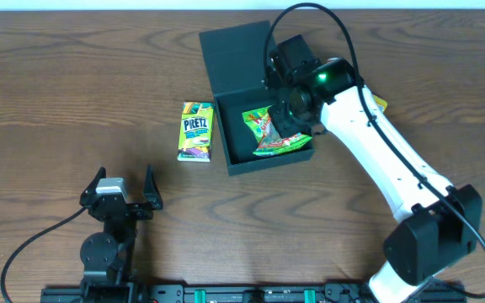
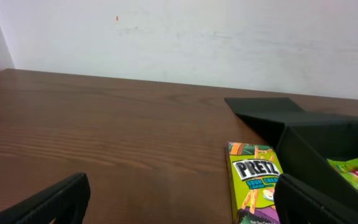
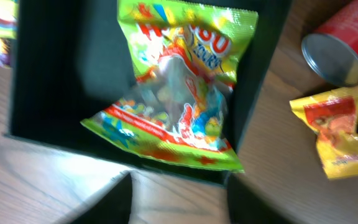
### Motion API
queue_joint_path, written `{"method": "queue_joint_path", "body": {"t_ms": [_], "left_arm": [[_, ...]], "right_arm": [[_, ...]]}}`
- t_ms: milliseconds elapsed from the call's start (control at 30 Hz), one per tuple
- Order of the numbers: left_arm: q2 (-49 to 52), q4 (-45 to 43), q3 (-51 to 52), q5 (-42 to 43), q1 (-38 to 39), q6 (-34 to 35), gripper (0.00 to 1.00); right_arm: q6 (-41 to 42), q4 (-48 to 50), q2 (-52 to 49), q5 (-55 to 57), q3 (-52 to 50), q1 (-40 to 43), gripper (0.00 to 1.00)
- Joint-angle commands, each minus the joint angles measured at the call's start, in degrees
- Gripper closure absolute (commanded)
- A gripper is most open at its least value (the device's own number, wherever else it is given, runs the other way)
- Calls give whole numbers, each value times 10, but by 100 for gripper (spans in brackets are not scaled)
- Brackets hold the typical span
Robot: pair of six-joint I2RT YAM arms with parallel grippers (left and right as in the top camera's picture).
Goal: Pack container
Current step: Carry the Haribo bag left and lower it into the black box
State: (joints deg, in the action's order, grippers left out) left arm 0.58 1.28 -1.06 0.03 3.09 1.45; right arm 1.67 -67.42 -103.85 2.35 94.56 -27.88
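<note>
The container [image 1: 234, 50] is a dark square box with its flap lid lying open behind it, at the table's middle back. A green gummy bag [image 1: 268, 130] lies inside it, slanted against the right wall. My right gripper [image 1: 291, 133] hovers over the box's right side. In the right wrist view the bag [image 3: 179, 93] rests in the container [image 3: 55, 68], and the right gripper [image 3: 179, 205] is open with only table between its fingers. A yellow-green Pretz box [image 1: 197, 130] lies flat just left of the container. My left gripper [image 1: 125, 181] stands open at the front left, holding nothing.
A red can [image 3: 344, 43] lies on its side and a yellow snack pack [image 3: 334, 130] sits right of the container, mostly hidden under my right arm in the overhead view. From the left wrist, the Pretz box [image 2: 253, 180] and container [image 2: 316, 134] lie ahead to the right.
</note>
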Motion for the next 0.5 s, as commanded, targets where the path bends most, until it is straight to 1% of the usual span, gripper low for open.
{"method": "queue_joint_path", "body": {"t_ms": [0, 67, 133, 200, 300, 467], "left_arm": [[-3, 31, 8, -4, -2, -2, 5], [-3, 31, 8, -4, -2, -2, 5], [-3, 31, 8, -4, -2, -2, 5], [-3, 31, 8, -4, -2, -2, 5], [-3, 31, 8, -4, -2, -2, 5], [-3, 31, 8, -4, -2, -2, 5]], "right_arm": [[-14, -3, -6, 23, 13, 4, 36], [-37, -3, -15, 24, 13, 6, 31], [-82, -2, -31, 23, 13, 7, 26], [-117, 4, -49, 23, 13, 7, 23], [-145, 21, -77, 21, 13, 10, 21], [-146, 56, -119, 21, 13, 11, 23]]}}
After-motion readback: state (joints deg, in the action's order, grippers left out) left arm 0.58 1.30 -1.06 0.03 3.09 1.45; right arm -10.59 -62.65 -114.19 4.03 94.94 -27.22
